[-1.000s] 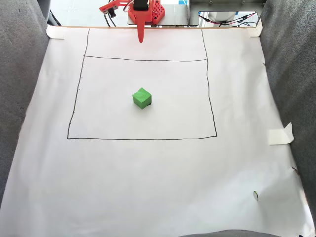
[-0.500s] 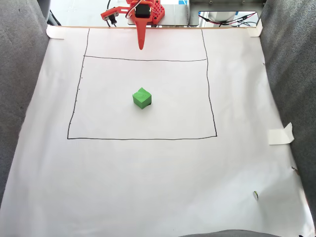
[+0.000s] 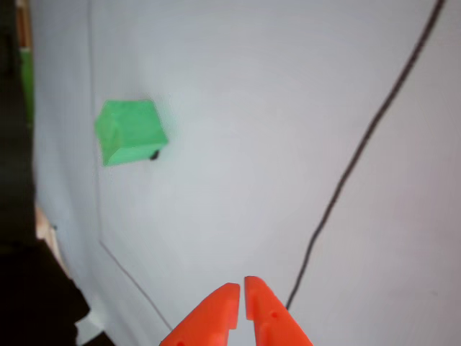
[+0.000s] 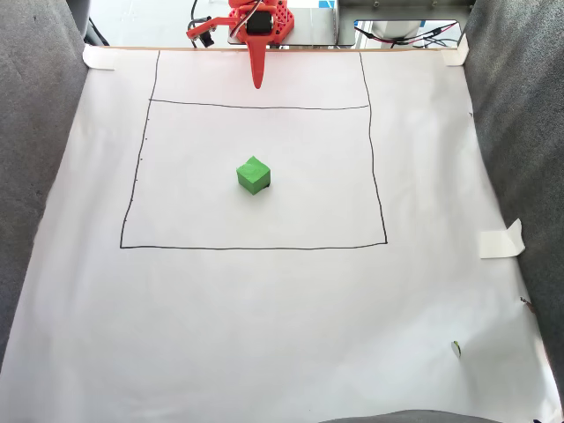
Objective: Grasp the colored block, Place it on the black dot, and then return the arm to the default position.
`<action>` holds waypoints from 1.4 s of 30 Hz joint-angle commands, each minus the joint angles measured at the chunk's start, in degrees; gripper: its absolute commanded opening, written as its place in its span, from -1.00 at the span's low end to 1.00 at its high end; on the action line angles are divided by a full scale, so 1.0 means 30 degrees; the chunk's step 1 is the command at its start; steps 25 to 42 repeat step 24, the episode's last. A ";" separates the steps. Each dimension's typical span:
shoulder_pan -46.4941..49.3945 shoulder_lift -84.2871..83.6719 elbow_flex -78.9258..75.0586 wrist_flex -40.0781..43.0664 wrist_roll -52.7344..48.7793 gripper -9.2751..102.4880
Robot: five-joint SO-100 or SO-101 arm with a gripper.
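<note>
The green colored block (image 4: 253, 175) sits alone near the middle of the drawn rectangle on the white paper. In the other view the block (image 3: 130, 132) lies at upper left, and a small dark bit, seemingly the black dot (image 3: 153, 155), peeks out at its lower right edge. The orange gripper (image 4: 257, 84) hangs at the paper's far edge, well away from the block, with its pointed fingers pressed together and empty. In the other view its tips (image 3: 241, 286) rise from the bottom edge, shut.
Thin black lines (image 4: 256, 248) frame a rectangle on the paper. The arm's orange base (image 4: 264, 22) and cables sit beyond the far edge. Grey fabric (image 4: 40, 97) flanks both sides. A tape tab (image 4: 500, 240) sticks up at the right.
The gripper tip has dropped a little toward the paper and shifted slightly right in the fixed view. The block has not moved.
</note>
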 commanded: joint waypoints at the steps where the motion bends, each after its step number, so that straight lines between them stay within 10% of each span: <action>1: -0.0059 0.0117 -0.0146 0.0205 0.0205 -0.84; 42: -0.0117 0.0146 -0.0146 0.1377 0.0938 -0.84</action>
